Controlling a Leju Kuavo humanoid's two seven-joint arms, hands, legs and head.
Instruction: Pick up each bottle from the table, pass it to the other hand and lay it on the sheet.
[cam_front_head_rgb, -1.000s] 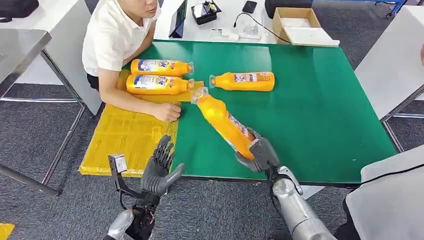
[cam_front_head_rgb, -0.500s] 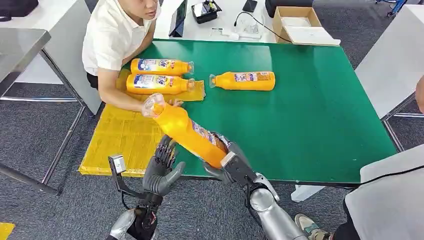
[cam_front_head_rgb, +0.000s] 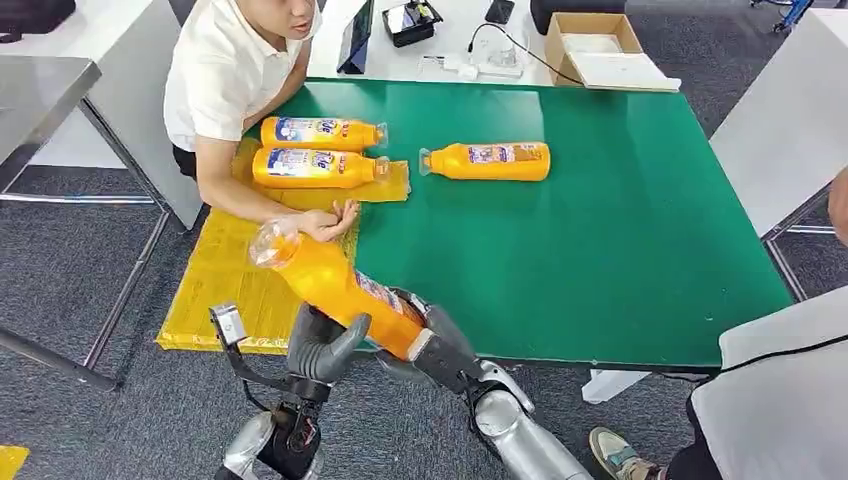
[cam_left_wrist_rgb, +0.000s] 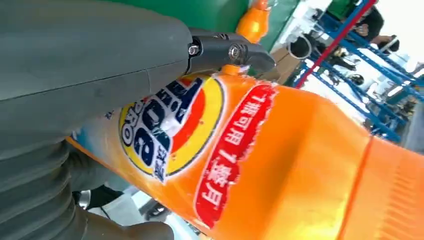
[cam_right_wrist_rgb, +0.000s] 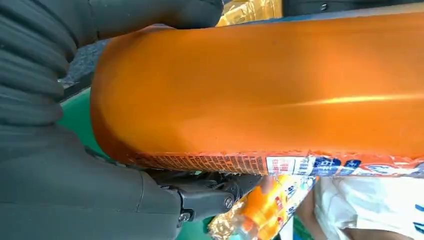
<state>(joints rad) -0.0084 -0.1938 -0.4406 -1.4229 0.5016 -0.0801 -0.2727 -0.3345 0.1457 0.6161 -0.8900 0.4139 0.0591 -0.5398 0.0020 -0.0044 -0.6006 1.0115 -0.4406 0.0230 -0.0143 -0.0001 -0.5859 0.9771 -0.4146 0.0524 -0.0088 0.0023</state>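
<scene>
My right hand (cam_front_head_rgb: 437, 352) gripped the base end of an orange detergent bottle (cam_front_head_rgb: 335, 285), fingers wrapped round its body, just off the near edge of the green table (cam_front_head_rgb: 600, 250). In the right wrist view the bottle (cam_right_wrist_rgb: 270, 85) lay across my palm with the thumb (cam_right_wrist_rgb: 200, 197) along its upper edge. The bottle sloped up and away to my left, its clear cap (cam_front_head_rgb: 272, 243) hanging over the yellow sheet (cam_front_head_rgb: 240, 270).

My left hand (cam_front_head_rgb: 322, 345) was at the bottle's middle, from below and to the side. The left wrist view showed the thumb (cam_left_wrist_rgb: 90, 60) lying over the printed label (cam_left_wrist_rgb: 170, 130) and a dark finger (cam_left_wrist_rgb: 230, 50) reaching across the bottle's far side, so the hand was closing round it; whether the grasp was firm I could not tell.

Just beyond the cap, a person's hand (cam_front_head_rgb: 330, 220) rested on the sheet, the forearm running back to a seated person in a white shirt (cam_front_head_rgb: 225, 70). Farther back, two more orange bottles (cam_front_head_rgb: 320, 150) lay side by side on the sheet's far end, caps pointing to my right. A fourth bottle (cam_front_head_rgb: 487, 161) lay on the bare green surface near them, cap toward the sheet. Past the table stood a cardboard box (cam_front_head_rgb: 590, 45).
</scene>
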